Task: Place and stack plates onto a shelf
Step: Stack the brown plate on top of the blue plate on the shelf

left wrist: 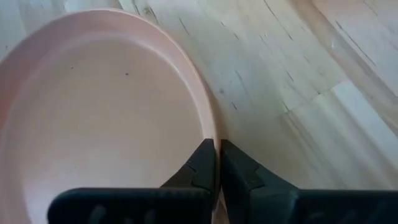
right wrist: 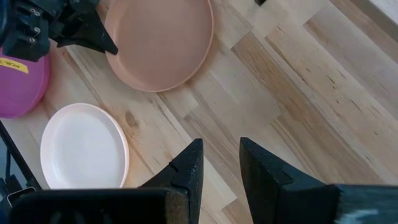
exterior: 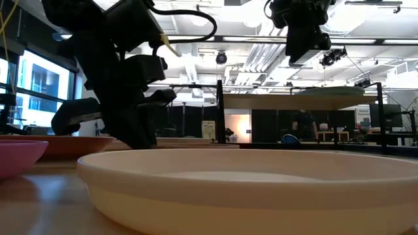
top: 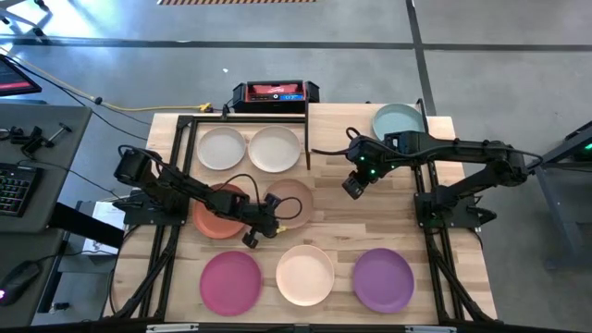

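Pinching dusty pink plate (left wrist: 106,118) rim, left gripper (left wrist: 217,171), no legible writing

Bright even overhead light, ceiling lamps flaring above the blurred peach plate (exterior: 261,186), soft shadows beneath it

1. A grey concrete floor (top: 481,42) surrounds the light-wood table (top: 333,217).
2. A dark desk (top: 37,171) with a keyboard (top: 11,190) stands beside it.
3. Windows (exterior: 36,88) show at one side of the room.
4. White ceiling ducts (exterior: 251,55) and bright ceiling lights (exterior: 346,16) run overhead.
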